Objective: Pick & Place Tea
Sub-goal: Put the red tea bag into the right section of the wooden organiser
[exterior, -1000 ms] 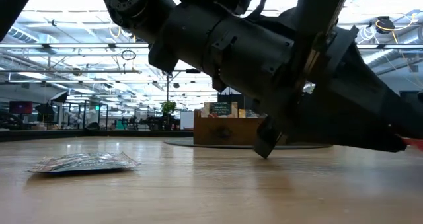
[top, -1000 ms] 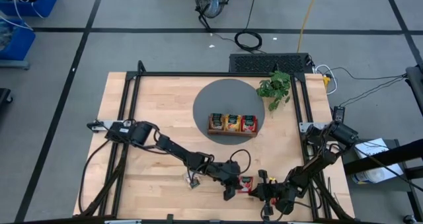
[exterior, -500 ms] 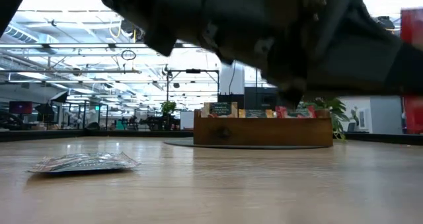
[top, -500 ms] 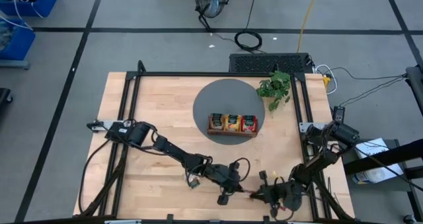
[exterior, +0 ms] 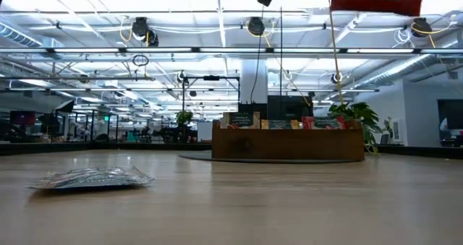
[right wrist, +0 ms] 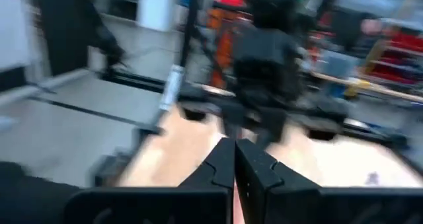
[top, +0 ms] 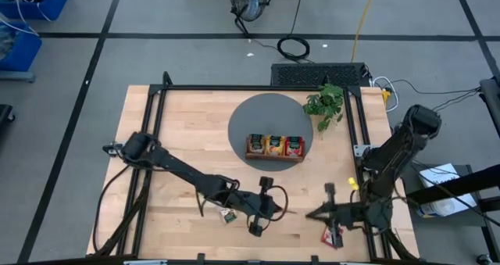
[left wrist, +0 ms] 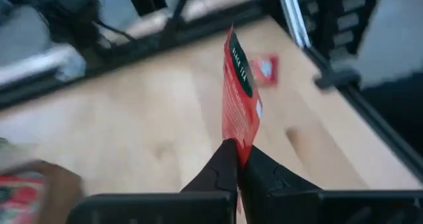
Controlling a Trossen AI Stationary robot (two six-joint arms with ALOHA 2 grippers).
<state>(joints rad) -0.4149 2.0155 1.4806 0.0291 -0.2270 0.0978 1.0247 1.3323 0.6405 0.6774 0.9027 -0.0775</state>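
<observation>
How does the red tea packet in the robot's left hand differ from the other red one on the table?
The held red packet is pinched by one edge in the shut left hand; the loose red packet is in no hand. The held one stands on edge, clear of the table; the loose one lies flat on it, near its front right edge. Both are red sachets.

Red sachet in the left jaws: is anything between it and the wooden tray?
Nothing visible. The left gripper is shut on the red sachet, held above the table. Only bare wood and the grey mat lie toward the wooden tray. The right gripper is off to the side.
</observation>
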